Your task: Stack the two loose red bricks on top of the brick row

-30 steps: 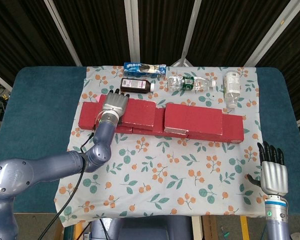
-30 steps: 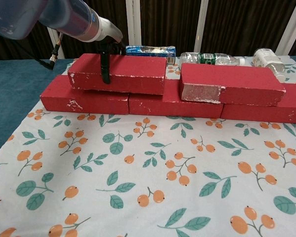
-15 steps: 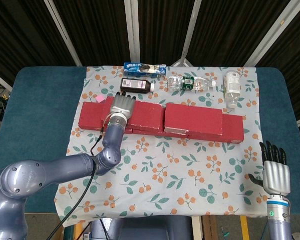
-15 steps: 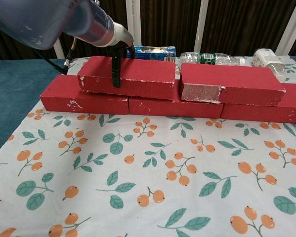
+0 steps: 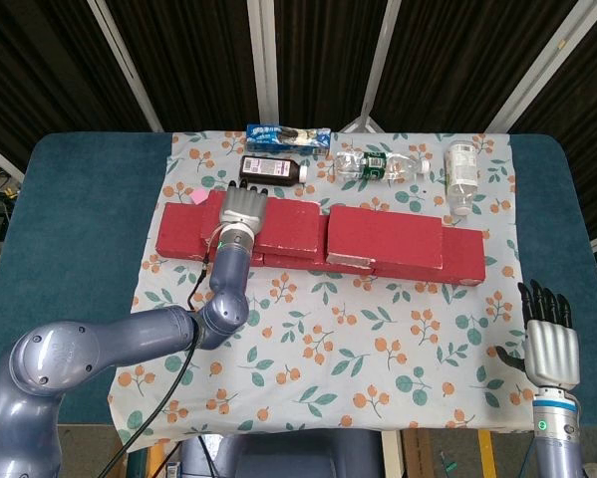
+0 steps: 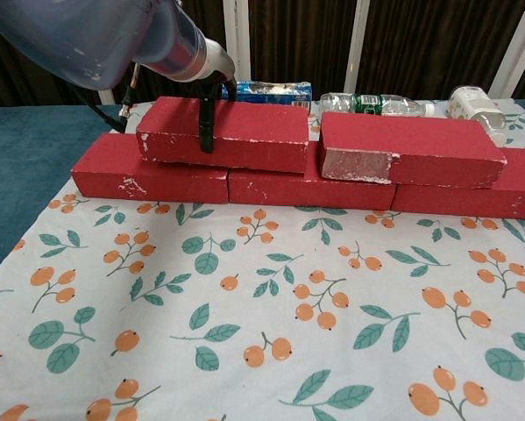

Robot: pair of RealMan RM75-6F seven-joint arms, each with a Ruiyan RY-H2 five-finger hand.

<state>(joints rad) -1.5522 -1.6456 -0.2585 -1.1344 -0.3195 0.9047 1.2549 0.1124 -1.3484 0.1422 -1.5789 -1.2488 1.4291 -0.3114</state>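
A row of red bricks (image 5: 181, 237) (image 6: 152, 180) lies across the flowered cloth. Two more red bricks rest on top of it. My left hand (image 5: 244, 207) (image 6: 211, 77) grips the left upper brick (image 5: 288, 227) (image 6: 244, 133), thumb down its front face and fingers over its top toward the back edge. The right upper brick (image 5: 386, 236) (image 6: 411, 147) sits just to its right with a narrow gap between them. My right hand (image 5: 550, 344) hovers open at the table's near right corner, holding nothing. It does not show in the chest view.
Behind the bricks lie a dark bottle (image 5: 271, 170), a blue snack packet (image 5: 288, 136) (image 6: 266, 89), a clear bottle (image 5: 376, 165) (image 6: 372, 103) and a white bottle (image 5: 462, 174) (image 6: 477, 103). A small pink piece (image 5: 196, 197) sits by the row's left end. Blue table (image 5: 69, 229) borders the cloth.
My left hand slid the left upper brick rightward along the row, narrowing the gap to the other upper brick. In the last half second it barely moved. The right hand stayed put.
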